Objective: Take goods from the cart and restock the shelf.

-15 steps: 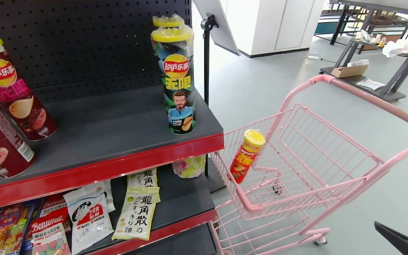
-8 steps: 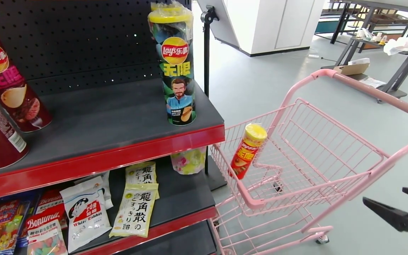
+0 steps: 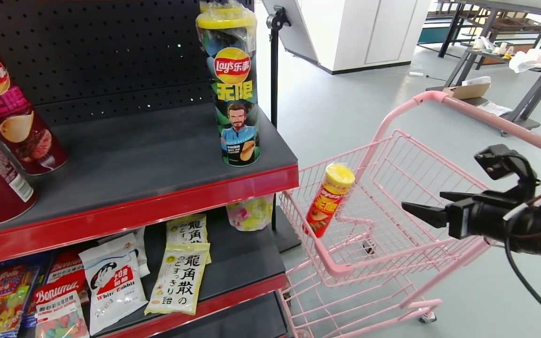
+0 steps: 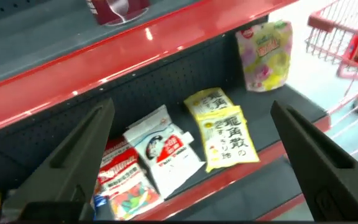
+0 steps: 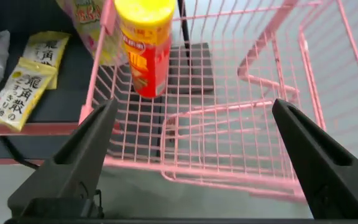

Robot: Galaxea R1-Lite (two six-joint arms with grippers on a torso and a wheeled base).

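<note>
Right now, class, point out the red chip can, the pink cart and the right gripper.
red chip can (image 3: 326, 206), head view, on its red body.
pink cart (image 3: 337, 271), head view, on the basket's front rim.
right gripper (image 5: 191, 109), right wrist view, midway between its fingertips.

maroon cylindrical chip cans (image 3: 14, 126): 2 | green cylindrical chip cans with yellow lids (image 3: 235, 94): 2 | short red chip can (image 3: 327, 204): 1 | yellow flat candy packets (image 3: 179, 277): 2 | pink wire cart (image 3: 482, 116): 1
</note>
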